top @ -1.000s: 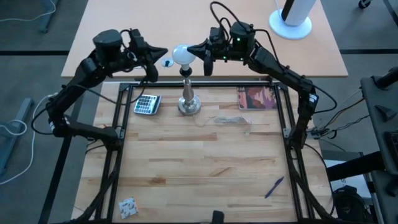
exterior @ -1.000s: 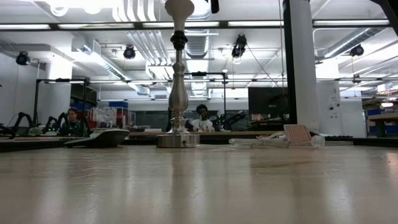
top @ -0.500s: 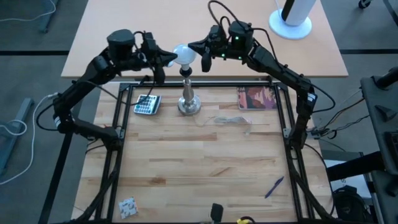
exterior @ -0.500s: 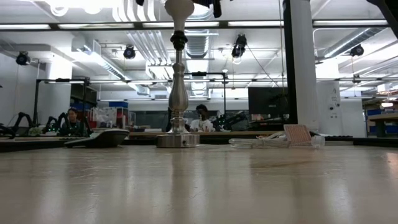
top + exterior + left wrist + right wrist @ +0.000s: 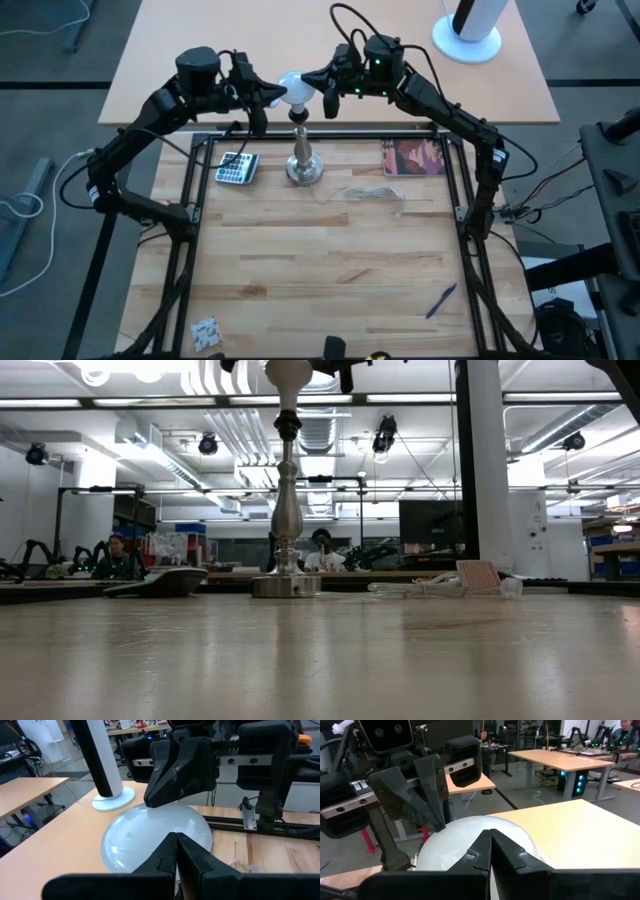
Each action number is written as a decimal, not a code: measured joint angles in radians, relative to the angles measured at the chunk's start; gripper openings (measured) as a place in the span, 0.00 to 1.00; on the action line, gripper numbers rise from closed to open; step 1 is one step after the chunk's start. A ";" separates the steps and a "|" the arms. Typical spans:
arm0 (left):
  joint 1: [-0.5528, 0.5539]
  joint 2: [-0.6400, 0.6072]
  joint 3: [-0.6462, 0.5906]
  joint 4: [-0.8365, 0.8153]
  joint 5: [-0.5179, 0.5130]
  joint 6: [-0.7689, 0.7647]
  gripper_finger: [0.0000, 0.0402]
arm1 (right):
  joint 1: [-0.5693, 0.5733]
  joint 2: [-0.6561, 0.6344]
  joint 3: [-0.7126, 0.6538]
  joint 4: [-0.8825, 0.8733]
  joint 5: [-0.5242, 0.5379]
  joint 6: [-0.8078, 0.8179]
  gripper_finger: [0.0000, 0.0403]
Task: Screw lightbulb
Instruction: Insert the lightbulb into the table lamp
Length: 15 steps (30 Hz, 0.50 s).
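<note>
The white lightbulb [image 5: 292, 87] stands on top of the silver stand [image 5: 303, 160], its narrow end down in the black socket [image 5: 288, 424]. My left gripper [image 5: 273, 93] is shut at the bulb's left side. My right gripper [image 5: 309, 78] is shut at the bulb's right side. Both point about level at the glass. In the left wrist view the bulb [image 5: 150, 837] fills the space between my own shut fingers [image 5: 176, 851] and the right gripper [image 5: 176, 770] beyond it. The low view shows only the bulb's lower part [image 5: 288, 372]. My left gripper meets the bulb's round glass [image 5: 160, 832] on its left flank with shut fingertips, coming level from the table's left. My own fingers hide the exact spot. The bulb stays upright on the stand. My right gripper meets the round glass [image 5: 470, 837] on the bulb's right flank with shut fingertips, coming level from the table's right, opposite the left gripper. The tips themselves cover the spot.
A calculator [image 5: 237, 167] lies left of the stand's foot. A clear cable [image 5: 375, 193] and a reddish booklet [image 5: 413, 157] lie to its right. A pen [image 5: 441, 300] and a small packet [image 5: 205, 332] lie near the front edge. A white cylinder [image 5: 468, 30] stands far right.
My left gripper has moved toward the table's right and slightly down, closing in on the bulb's left side. The bulb and stand have kept their place.
</note>
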 joint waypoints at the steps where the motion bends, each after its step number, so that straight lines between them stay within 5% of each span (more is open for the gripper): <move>1: 0.000 0.000 0.000 0.002 0.000 0.000 0.00 | 0.000 0.000 0.000 0.000 -0.002 0.002 0.00; 15: 0.022 0.005 -0.001 0.026 -0.026 -0.015 0.00 | 0.003 0.002 -0.002 0.008 -0.039 0.031 0.00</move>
